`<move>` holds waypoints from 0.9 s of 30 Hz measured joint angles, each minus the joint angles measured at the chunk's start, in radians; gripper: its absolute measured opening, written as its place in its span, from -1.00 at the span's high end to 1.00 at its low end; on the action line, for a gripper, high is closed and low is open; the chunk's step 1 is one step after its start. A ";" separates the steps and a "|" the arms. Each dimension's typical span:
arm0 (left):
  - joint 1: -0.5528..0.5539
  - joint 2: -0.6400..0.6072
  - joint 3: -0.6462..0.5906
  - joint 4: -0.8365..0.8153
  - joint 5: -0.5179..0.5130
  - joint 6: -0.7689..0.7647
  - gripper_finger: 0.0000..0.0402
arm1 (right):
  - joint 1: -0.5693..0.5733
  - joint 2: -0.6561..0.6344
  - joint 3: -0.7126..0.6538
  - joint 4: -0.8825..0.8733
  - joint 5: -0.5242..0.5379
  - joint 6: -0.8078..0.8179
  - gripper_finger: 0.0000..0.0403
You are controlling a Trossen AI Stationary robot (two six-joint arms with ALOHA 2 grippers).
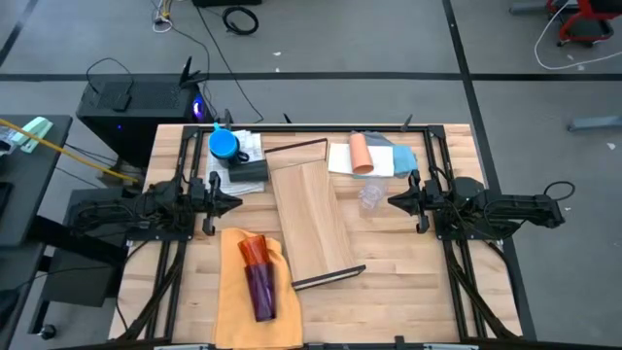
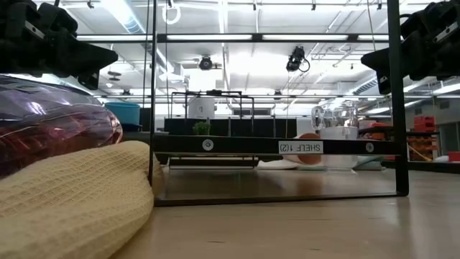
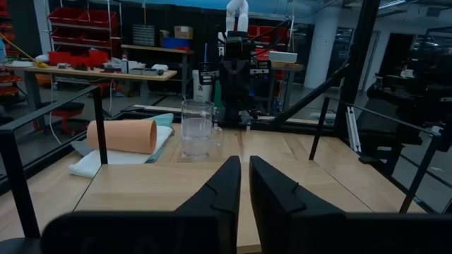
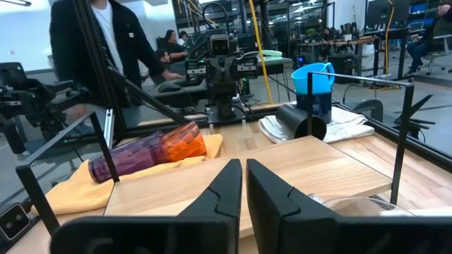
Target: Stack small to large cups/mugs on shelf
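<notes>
2 dark arms wait at the table's 2 sides, each held above the slatted tabletop (image 1: pixel 389 282) and aimed inward at the shelf (image 1: pixel 309 219), a long pale plank lying at a slant mid-table with thin dark bars at its ends. nothing rests on the plank, so by my reading the stacking has not begun and the step in hand is choosing the first cup.

the mustard cloth (image 1: pixel 233 292) at the near left carries the purple tumbler (image 1: pixel 262 290) with the orange tumbler (image 1: pixel 255 251) nested at its end, both lying on their sides. at the far left a folded white cloth (image 1: pixel 255 146) holds the bright blue mug (image 1: pixel 225 145), seemingly set atop a dark navy mug (image 4: pixel 316 106), with a black cup (image 4: pixel 300 121) on its side just beside them. at the far right the peach cup (image 1: pixel 361 153) lies on another folded cloth (image 1: pixel 384 159), and a clear plastic cup (image 1: pixel 370 197) stands near the plank's right edge.

the left gripper (image 1: pixel 233 202) has its fingers nearly together and carries nothing. the right gripper (image 1: pixel 394 201) is likewise narrow and empty, close to the clear cup.

the next move, i judge, calls for one gripper to spread its fingers and descend on a cup; tipped cups need righting first.
</notes>
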 joint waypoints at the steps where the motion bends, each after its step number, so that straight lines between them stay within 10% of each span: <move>1: 0.000 0.000 0.000 0.000 0.000 0.000 0.81 | 0.000 0.000 0.000 0.000 0.000 0.000 0.86; 27: 0.000 0.000 0.000 0.000 0.000 0.000 0.85 | 0.000 0.000 0.000 0.000 0.000 0.000 0.86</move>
